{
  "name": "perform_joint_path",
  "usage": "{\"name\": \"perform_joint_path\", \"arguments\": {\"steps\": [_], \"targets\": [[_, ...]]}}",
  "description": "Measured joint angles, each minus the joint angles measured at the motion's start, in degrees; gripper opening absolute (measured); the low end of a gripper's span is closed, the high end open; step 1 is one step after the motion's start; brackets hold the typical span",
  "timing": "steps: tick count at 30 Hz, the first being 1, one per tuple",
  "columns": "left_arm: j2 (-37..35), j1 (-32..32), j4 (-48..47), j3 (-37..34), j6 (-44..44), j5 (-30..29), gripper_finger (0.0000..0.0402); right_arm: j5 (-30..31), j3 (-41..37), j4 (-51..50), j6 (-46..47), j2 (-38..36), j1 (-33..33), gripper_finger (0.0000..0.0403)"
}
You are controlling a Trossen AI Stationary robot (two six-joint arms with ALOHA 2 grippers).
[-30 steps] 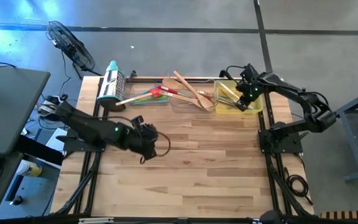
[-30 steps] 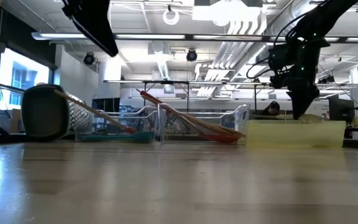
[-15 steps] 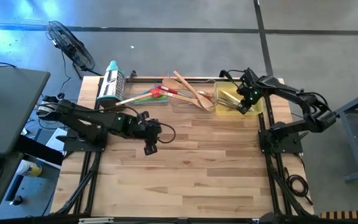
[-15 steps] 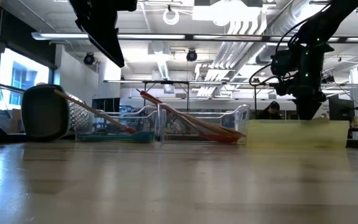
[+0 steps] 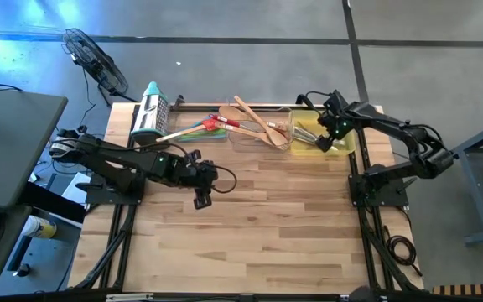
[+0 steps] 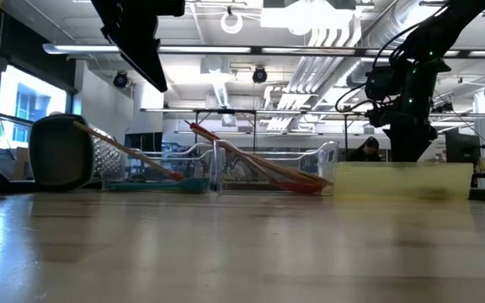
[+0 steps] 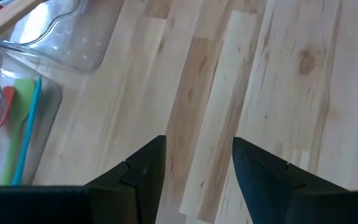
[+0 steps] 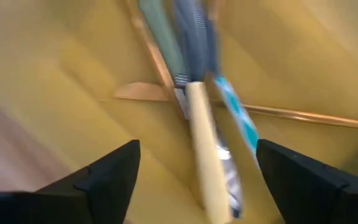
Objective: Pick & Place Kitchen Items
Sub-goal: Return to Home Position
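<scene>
1. The table point(image 5: 250, 239) shows no loose utensils in the high view, so the sorting looks finished.
2. What seems left is for both arms to pull back to rest.
   - The left gripper point(image 5: 200, 201) hangs over bare wood, on the near side of the left clear tray point(image 5: 212, 137). Its fingers point(image 7: 143, 171) stand apart with nothing between them.
   - The right gripper point(image 5: 323, 144) hangs over the yellow tray point(image 5: 342, 149). Its fingers point(image 8: 110, 171) are spread wide and empty.
3. The three trays stand in a row along the table's far edge. The right clear tray point(image 5: 246, 138) sits between the other two, and the grater point(image 5: 150, 113) is just beside the left one.
4. The utensils are all in the trays.
   - Red and green spatulas point(image 5: 198, 127) lie in the left clear tray, with their handles poking out over its rim.
   - Wooden spoons point(image 5: 257, 122) cross in the right clear tray.
   - The knives point(image 8: 207, 149) lie in the yellow tray, directly under the right gripper.
5. The smaller change since a second ago is in the left arm. It has swung a little toward the trays, and over the last half second it has not visibly moved.
6. The bigger change is in the right gripper. It has opened wide and has not left the yellow tray. The trays and utensils lie as they did.
</scene>
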Motion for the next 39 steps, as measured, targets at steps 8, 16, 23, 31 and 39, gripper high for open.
{"name": "perform_joint_path", "arguments": {"steps": [8, 16, 23, 31, 39], "targets": [[0.02, 0.71, 1.63, 0.04, -1.19, -0.66, 0.0177, -2.75, 0.04, -1.87, -2.53, -7.50, 5.10, 0.0319], [0.02, 0.63, 1.36, 0.07, 0.26, -7.28, 0.0144, -6.62, 0.04, -9.42, -2.94, -21.54, 9.43, 0.0283], [-0.46, 1.14, -15.35, 0.09, -1.45, -14.29, 0.0011, -17.96, 0.06, -15.28, -4.53, -31.76, 10.07, 0.0227], [-3.89, 4.20, -3.03, 0.09, 14.94, 9.15, 0.0002, -38.18, 0.04, -13.62, -5.65, -38.26, 9.95, 0.0068], [-7.55, 9.39, 0.40, 0.09, 18.88, 16.93, 0.0001, -54.66, 0.09, -12.29, -8.00, -45.13, 6.13, 0.0007]]}}
